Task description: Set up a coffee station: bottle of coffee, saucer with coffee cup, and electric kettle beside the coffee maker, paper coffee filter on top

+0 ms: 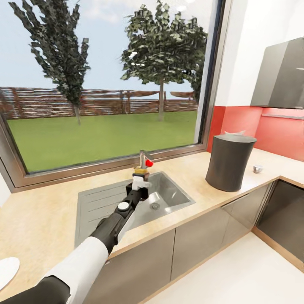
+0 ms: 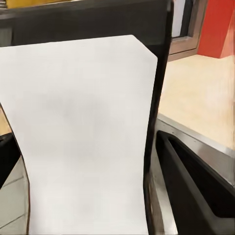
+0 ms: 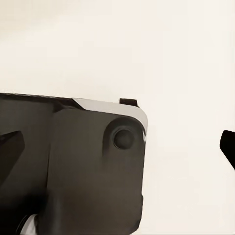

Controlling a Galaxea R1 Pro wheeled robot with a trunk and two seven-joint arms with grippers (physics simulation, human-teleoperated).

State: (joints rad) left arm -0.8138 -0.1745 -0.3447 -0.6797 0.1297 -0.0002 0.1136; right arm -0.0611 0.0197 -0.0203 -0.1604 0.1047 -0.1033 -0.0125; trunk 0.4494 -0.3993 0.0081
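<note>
Saucer (image 1: 7,270): white dish at the lower left edge of the head view, lying on the bench (image 1: 46,219), partly cut off.
Left end effector (image 1: 140,180): reaches up from the lower left to frame centre, over the sink (image 1: 169,196); pinching the bottle of coffee (image 1: 140,172) by its pale body, yellow cap on top. In the left wrist view the bottle's pale body (image 2: 83,137) sits close before the camera.
Right end effector: dark finger parts (image 3: 10,149) against a pale surface in the right wrist view; spread or pressed together, cannot tell.
Tap (image 1: 145,157): behind the bottle, red marking.
Coffee maker (image 1: 230,162): right of centre on the bench, upright, well apart from the bottle.
Paper coffee filter (image 1: 234,133): white piece on the coffee maker's top.
Window (image 1: 105,80): upper left, lawn and trees beyond.
</note>
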